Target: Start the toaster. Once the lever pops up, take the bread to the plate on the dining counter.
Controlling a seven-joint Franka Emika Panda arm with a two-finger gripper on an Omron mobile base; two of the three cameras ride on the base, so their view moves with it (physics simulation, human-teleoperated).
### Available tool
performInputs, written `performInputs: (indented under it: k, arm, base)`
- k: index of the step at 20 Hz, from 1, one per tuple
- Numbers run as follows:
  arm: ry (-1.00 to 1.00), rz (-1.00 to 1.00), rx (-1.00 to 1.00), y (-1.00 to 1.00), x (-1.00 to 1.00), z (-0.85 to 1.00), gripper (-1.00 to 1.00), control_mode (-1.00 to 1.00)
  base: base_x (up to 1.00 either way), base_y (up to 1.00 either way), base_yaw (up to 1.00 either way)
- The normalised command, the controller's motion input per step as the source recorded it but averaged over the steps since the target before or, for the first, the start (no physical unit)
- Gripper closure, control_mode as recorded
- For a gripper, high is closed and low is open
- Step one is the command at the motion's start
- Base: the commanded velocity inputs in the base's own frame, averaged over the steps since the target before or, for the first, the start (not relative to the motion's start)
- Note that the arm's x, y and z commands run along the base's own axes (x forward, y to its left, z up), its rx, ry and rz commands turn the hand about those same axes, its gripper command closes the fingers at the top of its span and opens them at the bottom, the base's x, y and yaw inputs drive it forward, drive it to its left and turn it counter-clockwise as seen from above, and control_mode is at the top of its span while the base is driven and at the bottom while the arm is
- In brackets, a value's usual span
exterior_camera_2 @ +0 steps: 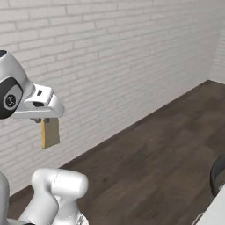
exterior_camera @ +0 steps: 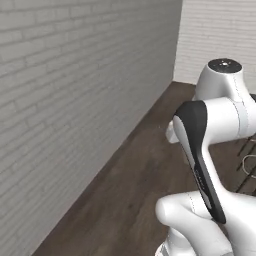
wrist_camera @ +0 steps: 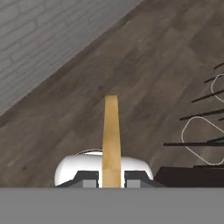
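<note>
My gripper [exterior_camera_2: 46, 119] is shut on the bread [exterior_camera_2: 50, 133], a thin pale tan slice that hangs straight down from the fingers, high above the floor and in front of the brick wall. In the hand view the bread [wrist_camera: 111, 131] stands edge-on, pinched at its lower end by my gripper [wrist_camera: 111, 179], with dark wood floor beyond it. The toaster and the plate are out of view, and only a corner of the dining counter shows.
A white brick wall [exterior_camera: 75, 100] runs along the left over dark wood floor [exterior_camera_2: 154, 154]. Dark wire stool legs [wrist_camera: 205, 131] stand to the right. A dark round seat [exterior_camera_2: 218, 176] and a white surface corner [exterior_camera_2: 216, 211] sit at the lower right.
</note>
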Motion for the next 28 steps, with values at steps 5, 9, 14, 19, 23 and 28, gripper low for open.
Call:
performInputs:
  k: [5,9,14,19,23,28]
  arm:
    - [0.00,0.00,0.00,0.00,0.00,0.00,1.00,1.00]
    - [0.00,0.00,0.00,0.00,0.00,0.00,1.00,1.00]
    - [0.00,0.00,0.00,0.00,0.00,0.00,1.00,1.00]
    - [0.00,0.00,0.00,0.00,0.00,0.00,1.00,1.00]
    - [0.00,0.00,0.00,0.00,0.00,0.00,1.00,1.00]
    - [0.00,0.00,0.00,0.00,0.00,0.00,1.00,1.00]
  base:
    - [0.45,0.00,-0.74]
    - [0.55,0.00,-0.71]
    - [0.87,0.19,-0.61]
    - [0.88,0.31,-0.61]
    - [0.70,0.39,-0.66]
    - [0.49,0.51,-0.72]
